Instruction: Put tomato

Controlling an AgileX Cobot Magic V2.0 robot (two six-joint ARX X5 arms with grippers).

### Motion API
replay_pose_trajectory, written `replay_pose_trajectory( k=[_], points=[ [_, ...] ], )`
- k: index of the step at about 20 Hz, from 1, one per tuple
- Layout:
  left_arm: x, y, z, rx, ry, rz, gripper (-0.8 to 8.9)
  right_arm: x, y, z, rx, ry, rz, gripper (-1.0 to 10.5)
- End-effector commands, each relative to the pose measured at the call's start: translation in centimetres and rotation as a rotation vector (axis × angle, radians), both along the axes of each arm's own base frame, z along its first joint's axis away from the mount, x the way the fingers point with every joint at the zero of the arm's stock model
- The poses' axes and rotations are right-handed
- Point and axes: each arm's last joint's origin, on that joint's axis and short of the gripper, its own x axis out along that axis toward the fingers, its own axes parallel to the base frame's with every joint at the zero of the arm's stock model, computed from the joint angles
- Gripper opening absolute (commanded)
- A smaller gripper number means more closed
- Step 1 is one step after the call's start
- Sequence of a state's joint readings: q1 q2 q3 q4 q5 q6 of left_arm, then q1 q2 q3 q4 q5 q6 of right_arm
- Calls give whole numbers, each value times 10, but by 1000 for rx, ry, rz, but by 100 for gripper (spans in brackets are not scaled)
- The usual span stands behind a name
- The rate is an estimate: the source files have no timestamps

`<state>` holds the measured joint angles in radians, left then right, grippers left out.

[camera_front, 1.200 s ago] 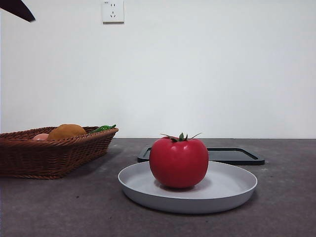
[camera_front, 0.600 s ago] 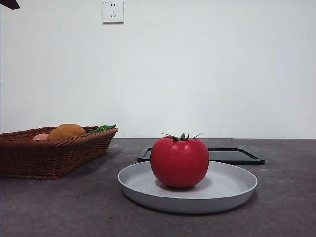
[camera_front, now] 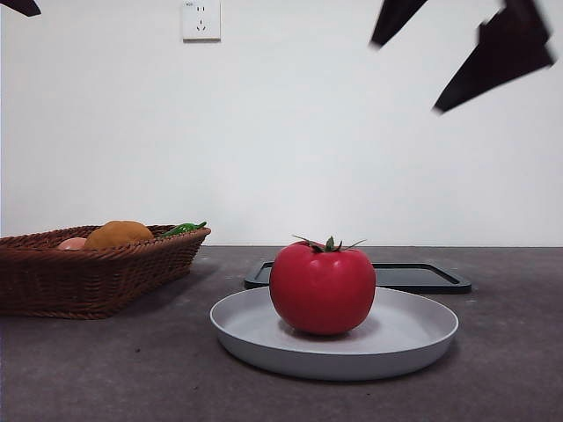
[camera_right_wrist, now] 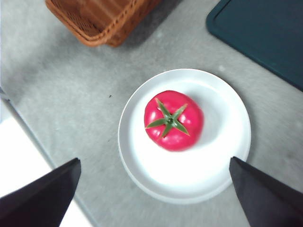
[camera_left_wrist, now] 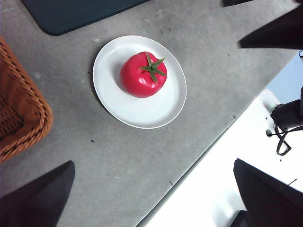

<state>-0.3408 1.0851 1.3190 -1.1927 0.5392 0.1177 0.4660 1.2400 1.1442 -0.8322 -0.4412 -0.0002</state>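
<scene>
The glossy red tomato (camera_front: 322, 288) with a green spiky stem sits upright on a shallow grey plate (camera_front: 413, 338) in the middle of the table. It also shows in the left wrist view (camera_left_wrist: 143, 74) and the right wrist view (camera_right_wrist: 173, 120). My right gripper (camera_front: 406, 77) is open and empty, high above the plate's right side; in its own view (camera_right_wrist: 154, 161) the jaws stand wide apart above the plate (camera_right_wrist: 213, 170). My left gripper (camera_left_wrist: 153, 162) is open and empty, far above the table, only a black tip in the front view (camera_front: 22, 7).
A brown wicker basket (camera_front: 88, 277) at the left holds an orange-brown item (camera_front: 119, 234), a pale pink item (camera_front: 73, 243) and a green item (camera_front: 183, 229). A black flat tray (camera_front: 427, 278) lies behind the plate. The table's edge (camera_left_wrist: 199, 156) runs near the plate.
My right gripper has come into the front view at the top right. The left arm's tip has drawn back to the top left corner. The tomato has shifted very slightly right.
</scene>
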Motion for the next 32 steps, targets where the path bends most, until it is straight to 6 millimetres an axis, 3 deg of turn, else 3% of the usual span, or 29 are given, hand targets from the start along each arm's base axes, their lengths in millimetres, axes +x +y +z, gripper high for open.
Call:
replay_pose_trajectory(
  k=[1,6,11,24,32],
  points=[
    [1,-1,3,-7,-22,-16,561,16,16,-8,-23,-17,18,505],
    [1,-1,3,-8,-24,-16,561,41,44,-43,-87,14,36,506],
    [1,-1,4,-8,-24,-16,561,51,64,-71,-154,32,48,556],
    [2,-1,4,-9,-27,-16,559,54,94,-105,-212,66,80,557],
    [2,-1,4,-9,-27,-16,559,56,102,-128,-260,120,95,554]
  ],
)
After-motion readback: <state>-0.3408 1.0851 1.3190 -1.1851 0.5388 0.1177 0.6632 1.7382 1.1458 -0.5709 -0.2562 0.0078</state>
